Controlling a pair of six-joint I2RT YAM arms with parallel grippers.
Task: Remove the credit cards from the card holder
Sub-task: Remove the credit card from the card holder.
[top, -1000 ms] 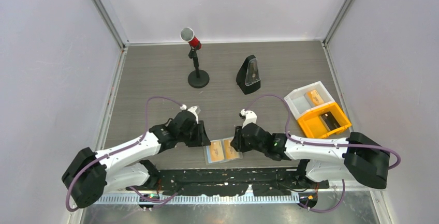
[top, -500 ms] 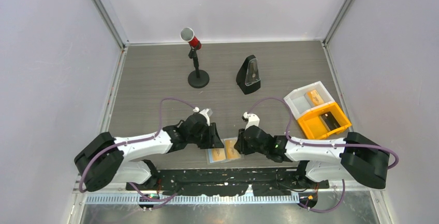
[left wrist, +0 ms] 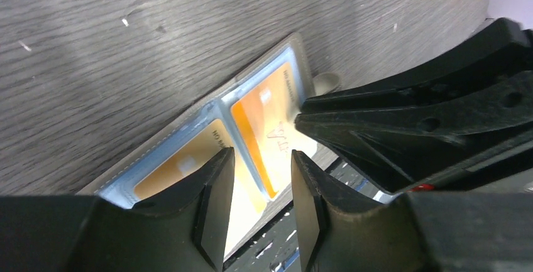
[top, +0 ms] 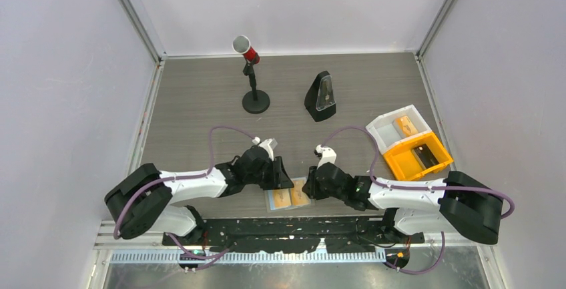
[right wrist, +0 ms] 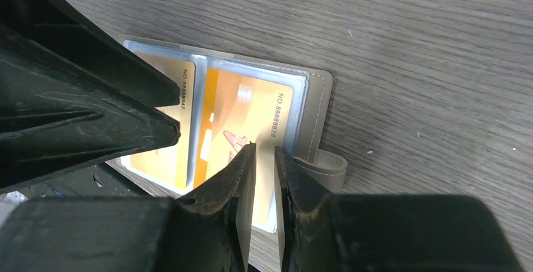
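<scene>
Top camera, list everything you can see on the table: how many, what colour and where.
table: one, grey wood-grain.
card holder: one, greyish with light-blue panels, open at the near edge.
credit cards: two, orange-tan, one in each holder panel.
tray box: one, white and orange halves, right side.
orange-tan card: one, in the white half.
black card: one, in the orange half.
microphone stand: one, black, red-headed, far left-centre.
metronome: one, black, far centre.
left gripper: black, open, at the holder's left side.
right gripper: black, jaws narrowly apart, over the right panel.
</scene>
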